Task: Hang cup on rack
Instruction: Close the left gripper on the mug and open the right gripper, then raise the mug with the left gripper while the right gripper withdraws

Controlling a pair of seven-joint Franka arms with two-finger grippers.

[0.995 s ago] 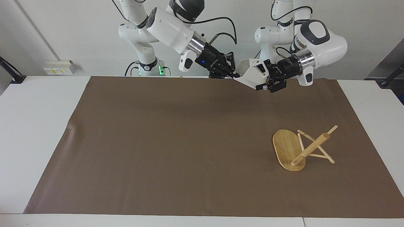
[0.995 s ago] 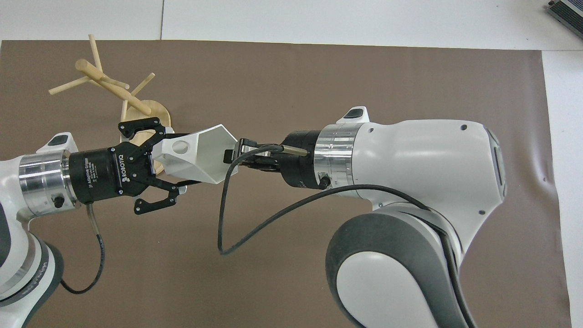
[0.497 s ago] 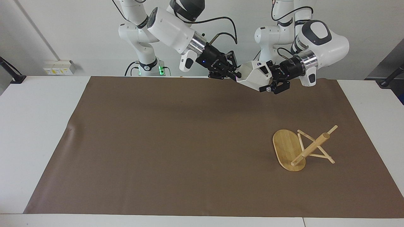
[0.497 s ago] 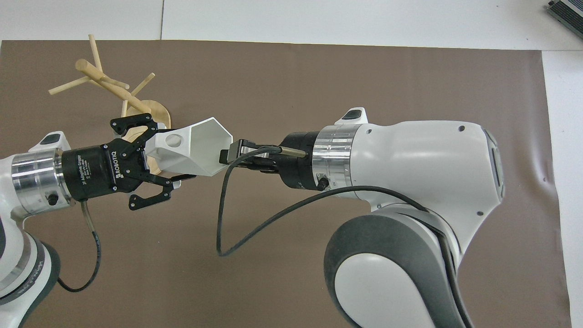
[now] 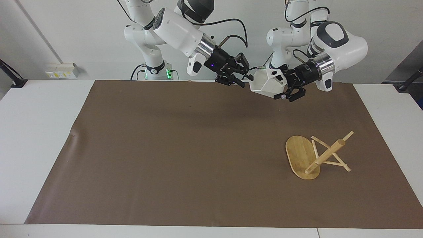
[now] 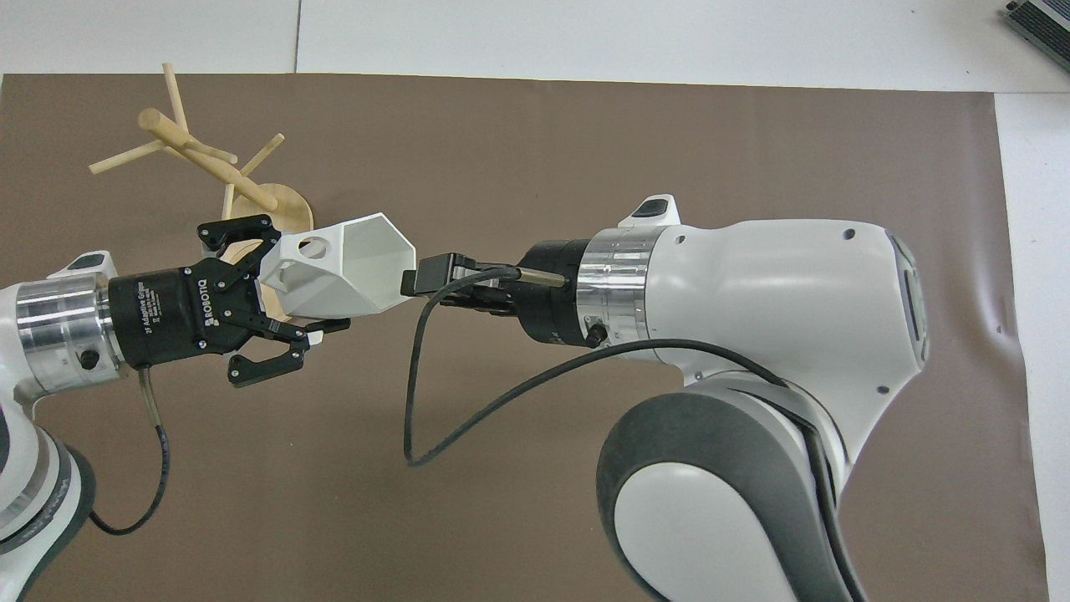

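Note:
The white faceted cup (image 5: 266, 85) (image 6: 343, 267) hangs in the air over the mat's edge nearest the robots, lying on its side. My left gripper (image 5: 281, 90) (image 6: 280, 288) is shut on its base end. The cup's hexagonal mouth points at my right gripper (image 5: 245, 75) (image 6: 415, 280), which stands open just off the rim and holds nothing. The bamboo rack (image 5: 325, 154) (image 6: 196, 159) stands upright on the mat toward the left arm's end, its oval base (image 5: 299, 155) flat and its pegs sticking out.
A brown mat (image 5: 185, 148) covers most of the white table (image 5: 36, 132). A black cable (image 6: 410, 393) loops down from the right wrist. Nothing but the rack rests on the mat.
My right gripper has opened and let go of the cup's rim. The left gripper has drawn the cup slightly toward the left arm's end, away from the right fingers.

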